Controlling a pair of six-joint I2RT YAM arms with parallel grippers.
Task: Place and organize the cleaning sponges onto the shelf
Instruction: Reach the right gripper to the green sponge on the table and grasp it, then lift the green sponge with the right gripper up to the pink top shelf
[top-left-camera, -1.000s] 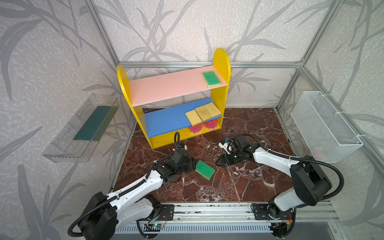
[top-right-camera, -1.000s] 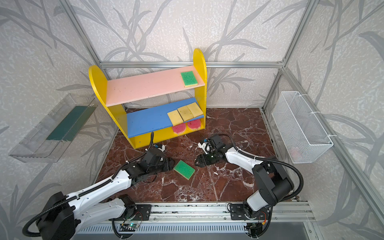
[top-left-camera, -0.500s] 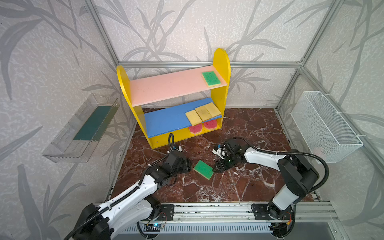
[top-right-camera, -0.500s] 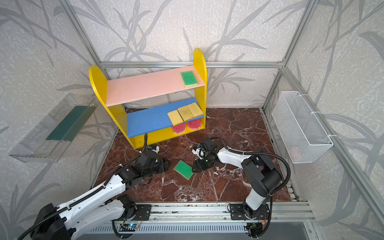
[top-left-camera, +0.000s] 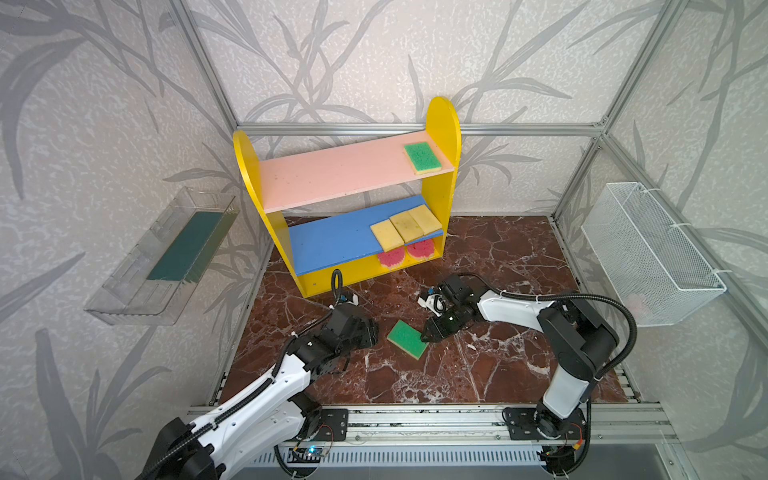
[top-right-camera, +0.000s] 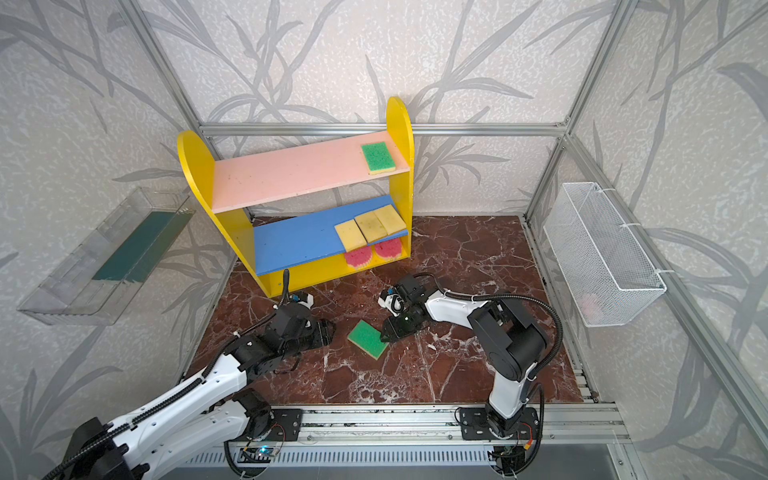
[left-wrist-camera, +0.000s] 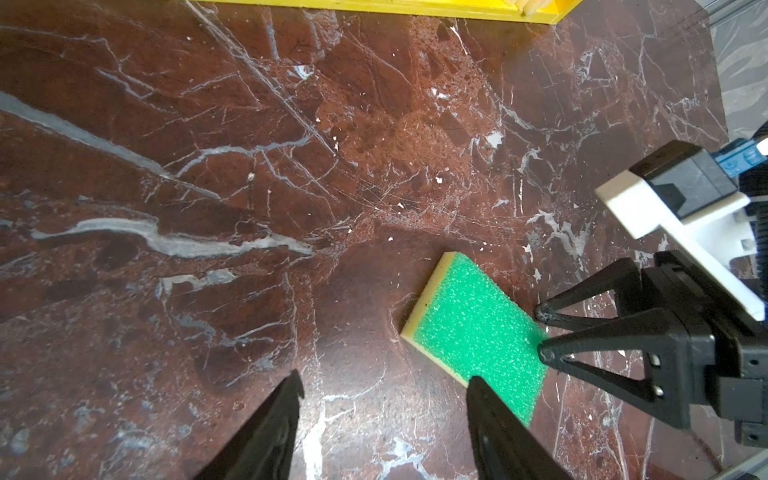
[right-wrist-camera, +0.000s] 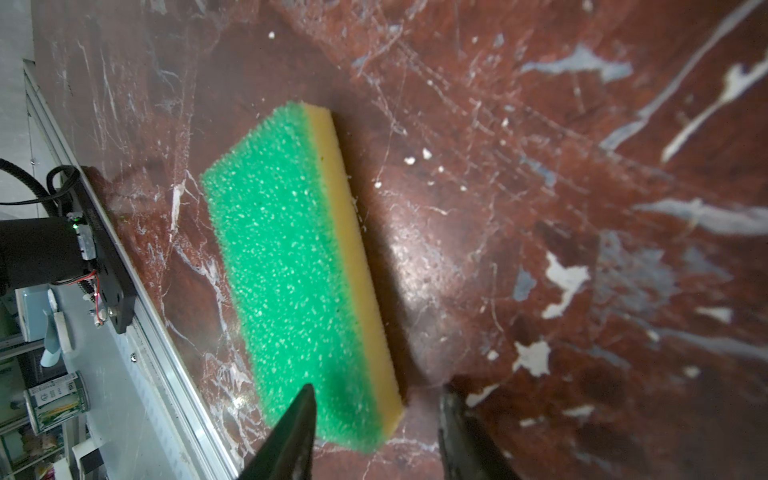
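I work the last pickup; the shelf (top-left-camera: 349, 195) stands at upper centre of the frame, six sponges aboard; centre frame on the marble counter (top-left-camera: 478, 374) lies the green-faced sponge (top-left-camera: 408, 338); my right end effector (right-wrist-camera: 374, 432) straddles its end, fingers apart, not yet clamped; left end effector (left-wrist-camera: 382, 419) open beside it; next, I judge, close and lift shelfward.

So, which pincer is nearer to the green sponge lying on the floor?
Right. The right pincer has its open fingertips at the edge of the green sponge, one over the green face. The left pincer waits open beside it, apart.
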